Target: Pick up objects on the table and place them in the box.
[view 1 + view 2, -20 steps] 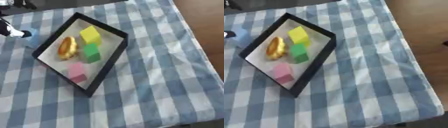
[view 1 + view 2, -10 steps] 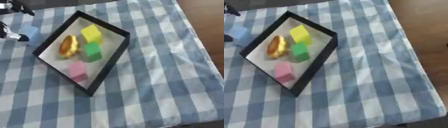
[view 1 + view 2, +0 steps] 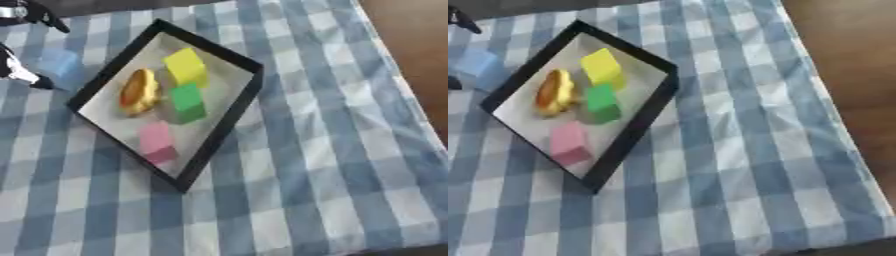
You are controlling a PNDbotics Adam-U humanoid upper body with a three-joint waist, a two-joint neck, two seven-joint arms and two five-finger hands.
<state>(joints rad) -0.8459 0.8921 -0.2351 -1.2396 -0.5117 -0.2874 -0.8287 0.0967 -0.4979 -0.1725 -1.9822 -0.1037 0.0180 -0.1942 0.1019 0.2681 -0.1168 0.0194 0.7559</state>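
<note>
Four objects in the box [image 3: 229,122]

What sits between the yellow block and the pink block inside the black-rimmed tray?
The green block sits between the yellow block and pink block, clearest in the left eye view.

A blue-and-white checked tablecloth [image 3: 332,165] covers the table, lying askew so that its right edge runs slantwise down the view. Soft folds crease the cloth near that edge. Beyond the edge shows a brown wooden floor [image 3: 850,75]. Along the far edge runs a dark strip [image 3: 114,5].
</note>
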